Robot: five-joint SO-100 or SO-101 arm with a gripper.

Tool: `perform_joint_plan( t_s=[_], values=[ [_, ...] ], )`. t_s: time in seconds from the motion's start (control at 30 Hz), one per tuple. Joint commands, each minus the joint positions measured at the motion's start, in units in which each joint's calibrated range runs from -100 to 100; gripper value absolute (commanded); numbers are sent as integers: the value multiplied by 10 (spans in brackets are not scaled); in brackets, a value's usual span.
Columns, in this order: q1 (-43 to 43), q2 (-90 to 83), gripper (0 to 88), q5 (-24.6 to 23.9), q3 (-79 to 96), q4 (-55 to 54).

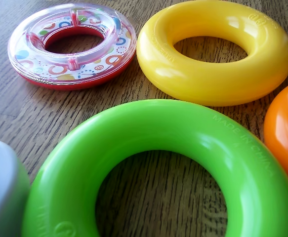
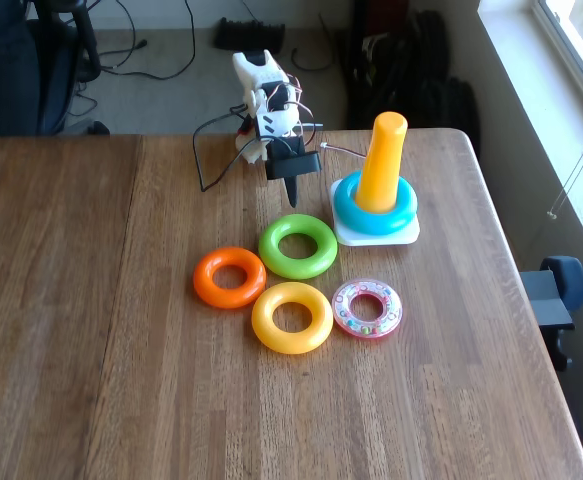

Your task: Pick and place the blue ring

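Observation:
The blue ring (image 2: 349,212) sits around the orange-yellow peg (image 2: 383,160) on its white base (image 2: 406,235), at the table's back right in the fixed view. My gripper (image 2: 293,194) hangs point-down just left of that base and behind the green ring (image 2: 271,245). Its dark fingers meet in one tip with nothing between them. In the wrist view the green ring (image 1: 158,123) lies close below the camera.
Flat on the wooden table lie a yellow ring (image 1: 208,84) (image 2: 266,320), an orange ring (image 1: 287,128) (image 2: 206,278) and a clear ring with a red rim (image 1: 30,59) (image 2: 349,310). A pale grey shape (image 1: 0,192) cuts into the wrist view's lower left corner. Cables trail behind the arm.

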Motion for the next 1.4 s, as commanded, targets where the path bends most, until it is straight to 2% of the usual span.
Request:
perform_joint_plan(
  t_s=[0.0, 0.17, 0.4, 0.9, 1.37],
  values=[
    [1, -7, 23, -1, -14, -14],
    [2, -1, 23, 0, -16, 5],
    [2, -7, 22, 0, -22, 107],
    [4, -7, 23, 0, -22, 122],
    [139, -7, 23, -4, -22, 142]
  ],
)
